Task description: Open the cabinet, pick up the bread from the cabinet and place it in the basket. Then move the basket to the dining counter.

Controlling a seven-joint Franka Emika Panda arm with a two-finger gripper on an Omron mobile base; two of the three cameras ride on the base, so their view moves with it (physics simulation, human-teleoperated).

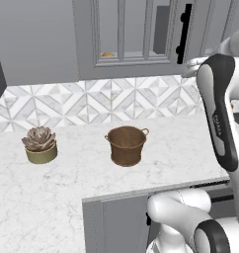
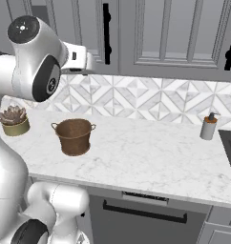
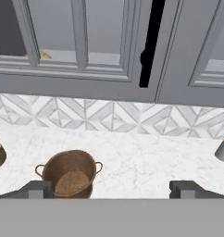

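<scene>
The grey wall cabinet [image 1: 124, 32] is closed, its long black bar handle [image 1: 184, 33] on the door's right side. Through the glass panes the small golden bread [image 1: 107, 55] lies on the lower shelf, also seen as bread [image 3: 43, 54] in the hand view. The brown woven basket [image 1: 126, 145] stands empty on the marble counter below, the same basket [image 2: 74, 136] left of centre in the right base view. My gripper [image 3: 111, 189] hovers high in front of the cabinet handle [image 3: 151, 44], open, with nothing between its fingers, and the basket [image 3: 70, 173] sits below it.
A succulent in a yellowish pot [image 1: 41, 145] stands left of the basket. A soap dispenser [image 2: 209, 126] sits by a dark sink [image 2: 230, 147] at the right. A diamond-tiled backsplash [image 1: 111, 101] runs behind the counter. A second wall cabinet handle [image 2: 230, 45] is further right.
</scene>
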